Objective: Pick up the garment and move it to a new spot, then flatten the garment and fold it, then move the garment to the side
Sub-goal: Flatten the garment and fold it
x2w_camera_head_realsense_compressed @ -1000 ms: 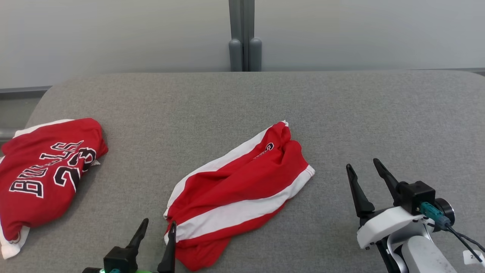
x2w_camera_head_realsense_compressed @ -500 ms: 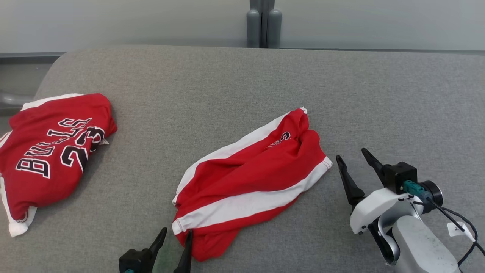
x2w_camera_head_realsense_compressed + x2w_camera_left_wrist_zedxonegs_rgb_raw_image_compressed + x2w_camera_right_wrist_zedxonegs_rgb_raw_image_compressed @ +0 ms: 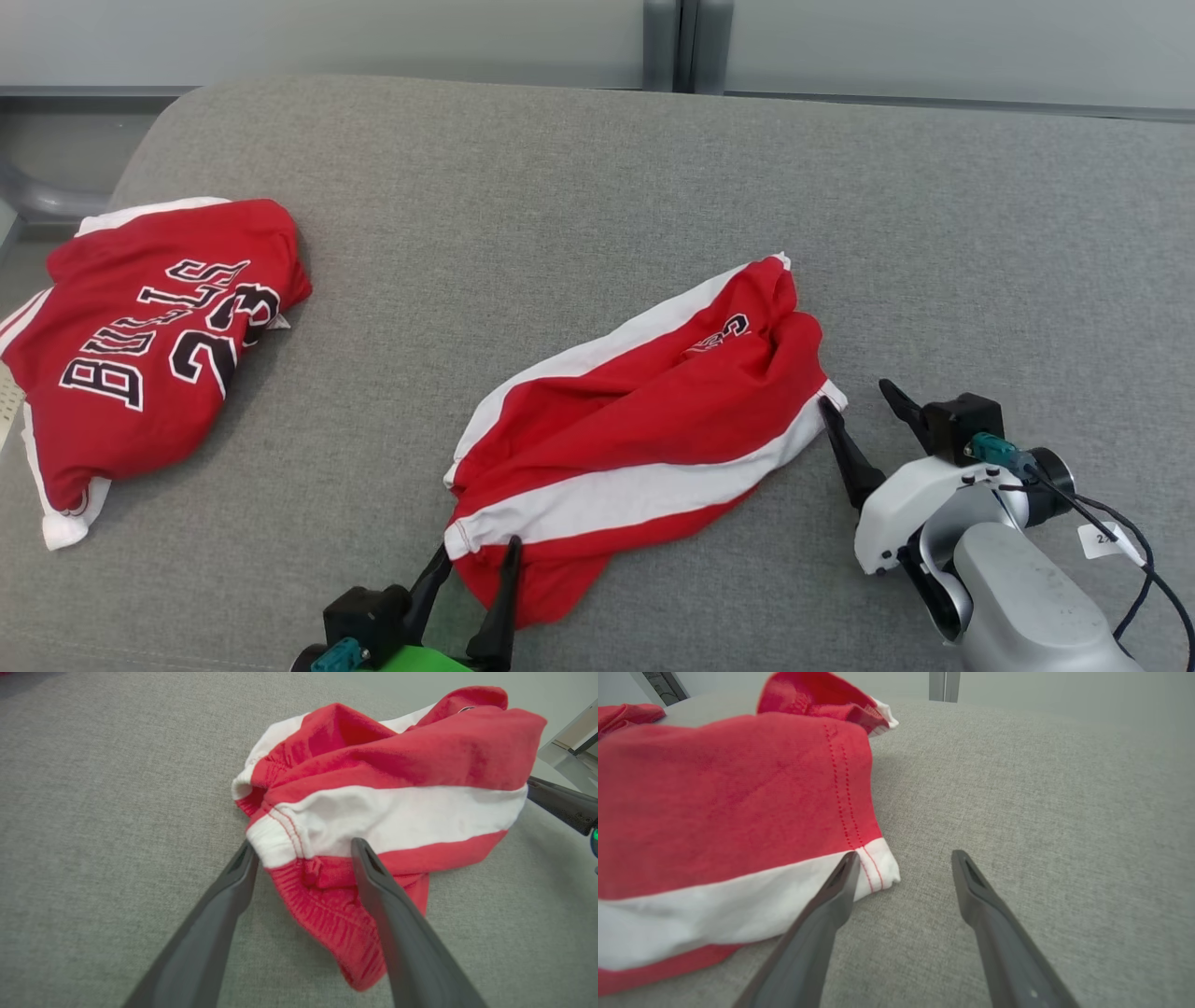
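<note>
While left pincer [image 3: 302, 847] gapes, garment [image 3: 397, 812] corner between

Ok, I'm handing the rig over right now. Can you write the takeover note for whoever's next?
Left gripper: open, straddling the near end of the red-and-white shorts, not closed on it.
Right gripper: open, one finger at the shorts' white hem corner, nothing held.
Shorts lie crumpled mid-way across the grey surface; Bulls jersey lies apart, far left.
Done: shorts grasped once, let go mid-table.
Left: flatten, fold, set aside.
</note>
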Motion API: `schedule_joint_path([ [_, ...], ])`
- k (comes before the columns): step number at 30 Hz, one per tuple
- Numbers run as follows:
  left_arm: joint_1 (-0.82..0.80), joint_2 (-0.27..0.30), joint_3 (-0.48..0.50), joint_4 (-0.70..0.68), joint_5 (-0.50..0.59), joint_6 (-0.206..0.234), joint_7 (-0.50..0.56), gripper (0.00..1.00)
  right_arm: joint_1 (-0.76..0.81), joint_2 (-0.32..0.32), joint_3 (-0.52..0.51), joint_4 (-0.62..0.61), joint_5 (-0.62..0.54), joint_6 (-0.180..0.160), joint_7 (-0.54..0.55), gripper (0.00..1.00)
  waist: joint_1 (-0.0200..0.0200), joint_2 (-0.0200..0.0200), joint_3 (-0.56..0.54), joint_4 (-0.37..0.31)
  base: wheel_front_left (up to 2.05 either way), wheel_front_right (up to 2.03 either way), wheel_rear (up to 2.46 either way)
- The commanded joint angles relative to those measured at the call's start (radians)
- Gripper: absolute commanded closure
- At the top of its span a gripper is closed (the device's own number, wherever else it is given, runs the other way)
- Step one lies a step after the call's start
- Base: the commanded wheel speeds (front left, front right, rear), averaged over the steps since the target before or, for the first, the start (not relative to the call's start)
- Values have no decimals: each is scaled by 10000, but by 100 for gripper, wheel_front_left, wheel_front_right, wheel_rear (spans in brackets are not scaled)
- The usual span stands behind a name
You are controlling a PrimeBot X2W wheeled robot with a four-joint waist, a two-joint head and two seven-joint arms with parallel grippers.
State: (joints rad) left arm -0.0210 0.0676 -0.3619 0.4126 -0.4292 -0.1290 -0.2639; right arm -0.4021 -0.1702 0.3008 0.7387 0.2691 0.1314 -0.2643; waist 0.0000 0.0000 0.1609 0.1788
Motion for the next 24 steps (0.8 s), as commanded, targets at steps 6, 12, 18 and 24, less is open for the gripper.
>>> schedule_joint_path([
  [6, -212, 29, -304, -212, -126, -20, -8, 49, -309, 84, 336, 639, 425, -14, -1, 0, 0, 0, 175, 274, 0, 0, 0],
  [12, -244, 7, -360, -622, -221, -20, -8, 100, -450, 88, 856, 1154, 988, -14, 13, 100, 0, 0, 233, 405, 0, 0, 0],
  [18, -92, 39, -176, -883, -241, -21, -8, 100, -257, -149, 703, 578, 1476, -17, 4, 100, 0, 0, -21, 273, 0, 0, 0],
  [24, -168, 148, 121, -1198, -63, -21, -8, 100, 384, -327, -61, -779, 1533, -16, -1, 100, 0, 0, -431, -152, 0, 0, 0],
])
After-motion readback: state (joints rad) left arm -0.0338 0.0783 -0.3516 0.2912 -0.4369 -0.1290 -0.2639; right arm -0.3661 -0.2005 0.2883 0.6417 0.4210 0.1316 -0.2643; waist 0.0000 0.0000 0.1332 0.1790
